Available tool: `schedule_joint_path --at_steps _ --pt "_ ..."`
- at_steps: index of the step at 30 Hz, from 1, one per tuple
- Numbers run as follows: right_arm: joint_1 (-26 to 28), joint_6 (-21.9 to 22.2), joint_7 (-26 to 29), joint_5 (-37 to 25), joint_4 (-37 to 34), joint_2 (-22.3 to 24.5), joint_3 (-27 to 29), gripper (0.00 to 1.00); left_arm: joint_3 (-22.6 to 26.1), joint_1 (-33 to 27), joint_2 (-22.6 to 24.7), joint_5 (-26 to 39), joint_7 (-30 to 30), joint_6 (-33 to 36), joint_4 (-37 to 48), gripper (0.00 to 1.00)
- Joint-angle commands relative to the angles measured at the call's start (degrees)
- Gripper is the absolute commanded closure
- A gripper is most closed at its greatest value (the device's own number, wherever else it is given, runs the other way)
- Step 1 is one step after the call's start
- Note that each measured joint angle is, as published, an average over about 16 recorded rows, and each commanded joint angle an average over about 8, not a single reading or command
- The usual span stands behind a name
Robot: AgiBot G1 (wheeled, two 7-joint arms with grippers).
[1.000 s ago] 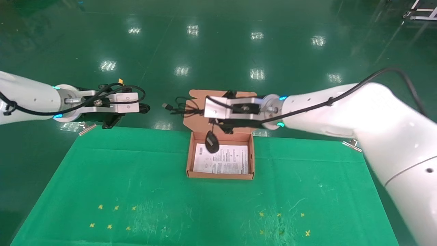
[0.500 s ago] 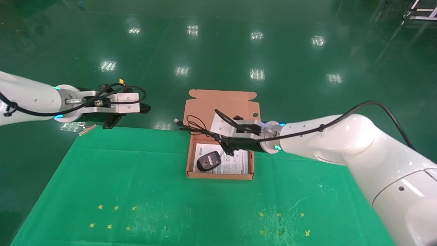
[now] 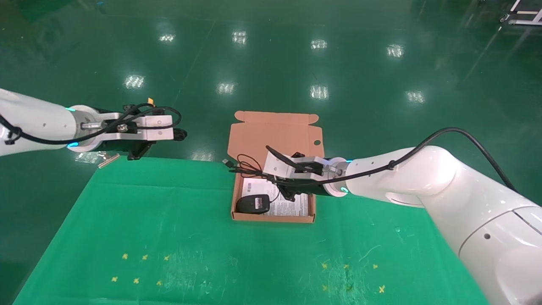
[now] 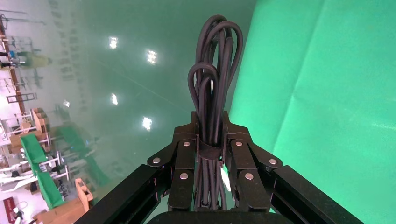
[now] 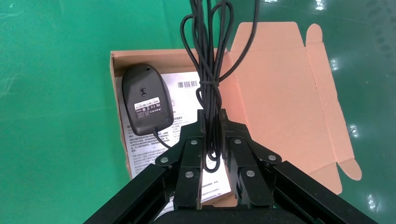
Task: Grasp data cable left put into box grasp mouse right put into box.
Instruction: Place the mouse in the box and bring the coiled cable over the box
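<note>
- While the mouse lies label-up in the box, just ahead of the right gripper, that claw is clamped on its thin cord.
- Left gripper, beyond the table's far edge, grips the data cable between its fingers.

Box interior crowded: mouse at near-left corner, right gripper low over middle, bundled cord overhanging far-left rim. Open lid blocking far side. Wide free cloth left, right, front.
</note>
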Motion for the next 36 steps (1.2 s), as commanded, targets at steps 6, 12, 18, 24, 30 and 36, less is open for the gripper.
schedule_joint_path --at_steps 6,12,18,24,30,36 --pt "-0.4 -0.1 0.6 0.0 2.0 1.5 -1.0 0.00 0.3 0.9 0.9 -0.7 0.7 -0.7 -0.1 1.00" --pt "0.1 -0.4 2.0 -0.8 4.5 4.3 -1.5 0.00 0.6 2.4 3.5 -2.3 2.0 -2.9 0.9 1.00" --pt "1.2 -0.3 3.7 -1.6 8.6 9.9 -1.1 0.00 1.1 4.7 7.2 -3.7 4.2 -7.5 2.6 1.00" --pt "2.2 -0.7 7.0 -3.2 15.3 17.0 -1.0 0.00 2.1 7.5 13.0 -4.1 7.7 -14.8 8.4 1.00" --pt "2.6 -1.2 12.0 -5.9 23.9 23.3 -1.5 0.00 4.1 9.4 18.1 -6.0 12.7 -21.8 15.7 1.00" --pt "2.7 -1.5 18.1 -9.6 31.6 27.8 -2.3 0.00 8.8 10.4 19.5 -11.4 15.7 -26.6 18.5 1.00"
